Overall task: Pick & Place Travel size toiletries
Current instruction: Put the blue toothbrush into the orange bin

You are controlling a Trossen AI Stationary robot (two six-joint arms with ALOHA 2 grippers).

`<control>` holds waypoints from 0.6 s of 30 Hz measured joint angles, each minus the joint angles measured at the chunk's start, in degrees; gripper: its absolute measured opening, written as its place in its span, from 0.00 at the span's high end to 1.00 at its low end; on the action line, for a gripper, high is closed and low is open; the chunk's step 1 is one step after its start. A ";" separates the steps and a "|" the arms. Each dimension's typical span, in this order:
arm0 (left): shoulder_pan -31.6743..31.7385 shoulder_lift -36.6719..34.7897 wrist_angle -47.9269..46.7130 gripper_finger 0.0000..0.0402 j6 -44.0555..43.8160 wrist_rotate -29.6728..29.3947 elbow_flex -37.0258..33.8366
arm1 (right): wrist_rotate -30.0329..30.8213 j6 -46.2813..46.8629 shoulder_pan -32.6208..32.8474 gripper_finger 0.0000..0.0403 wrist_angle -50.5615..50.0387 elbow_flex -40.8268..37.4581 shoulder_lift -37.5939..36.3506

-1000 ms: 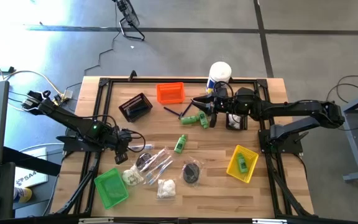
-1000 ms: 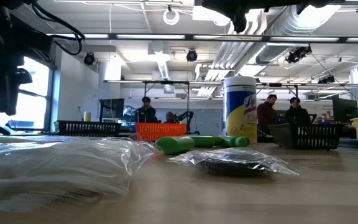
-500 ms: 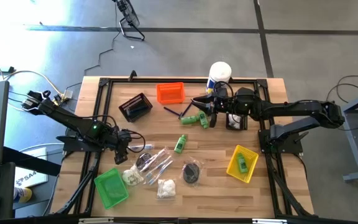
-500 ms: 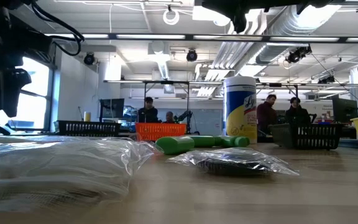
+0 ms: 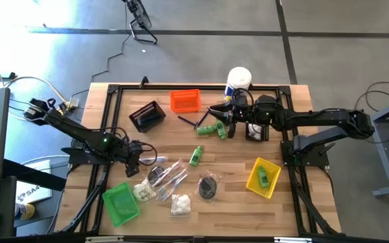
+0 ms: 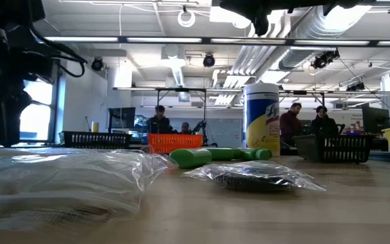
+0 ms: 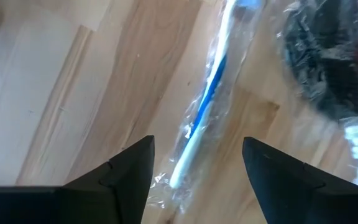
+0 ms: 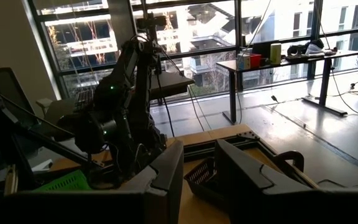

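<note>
Clear-wrapped slim packet with a blue-handled stick (image 7: pixel 202 118) lies on the wooden table (image 5: pixel 235 152), its long axis diagonal between the left gripper (image 7: pixel 194 163) fingers, which stand wide apart and hold nothing.
Right gripper (image 5: pixel 229 126) hangs near the tall white canister with yellow label (image 5: pixel 238 81), fingers narrowly parted, grip unclear. A green mini bottle (image 5: pixel 263 177) lies in the yellow bin (image 5: pixel 254 181); green bin (image 5: pixel 121 204), orange bin (image 5: pixel 185 100), black basket (image 5: pixel 147 116).

Both arms are showing as matte black, jointed links with black cables trailing along them. The left pincer (image 7: pixel 194 163) is presenting two flat, wedge-shaped black fingers (image 7: pixel 123 168), and a small green light is glowing on the left arm.
</note>
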 joint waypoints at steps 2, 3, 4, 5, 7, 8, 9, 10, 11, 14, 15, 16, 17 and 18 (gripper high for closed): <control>0.00 0.00 0.39 0.42 -0.06 0.00 -0.71 | -0.01 0.00 0.00 0.79 0.00 0.00 0.00; 0.00 0.00 0.41 0.42 -0.06 0.00 -1.04 | 0.00 0.00 -0.01 0.79 0.00 0.00 0.00; 0.00 0.00 0.39 0.42 -0.06 0.00 -1.28 | 0.00 0.00 -0.02 0.79 0.00 0.00 0.00; 0.00 0.00 0.45 0.42 -0.06 0.00 -1.45 | 0.00 0.00 0.00 0.79 0.00 0.00 0.00; 0.00 0.00 0.87 0.42 -0.06 0.11 -1.79 | 0.00 0.00 0.00 0.79 0.00 0.00 0.00; 0.00 0.00 1.11 0.42 -0.06 0.21 -2.02 | 0.00 0.00 -0.01 0.79 0.00 0.00 0.00; 0.00 0.00 1.71 0.42 -0.07 0.40 -2.39 | 0.00 0.02 0.00 0.79 0.00 0.00 0.00; 0.00 0.00 2.61 0.42 -0.07 0.66 -2.77 | 0.00 0.02 -0.01 0.79 0.00 0.00 0.00; 0.00 0.00 3.70 0.42 -0.08 0.93 -3.28 | 0.00 0.02 -0.01 0.79 0.00 0.00 0.00; 0.00 0.00 5.77 0.42 -0.08 1.40 -4.76 | 0.00 0.02 0.00 0.79 0.00 0.00 0.00; 0.00 0.00 6.03 0.42 -0.08 1.39 -5.11 | 0.00 0.02 0.00 0.79 0.00 0.00 0.00; 0.00 0.00 6.10 0.42 -0.08 1.36 -5.38 | 0.00 0.02 0.00 0.79 0.00 0.00 0.00; 0.00 0.00 6.19 0.42 -0.08 1.36 -5.69 | 0.00 0.02 0.00 0.79 0.00 0.00 0.00; 0.00 0.00 6.17 0.42 -0.10 1.32 -5.99 | 0.19 0.02 0.00 0.79 0.00 0.00 0.00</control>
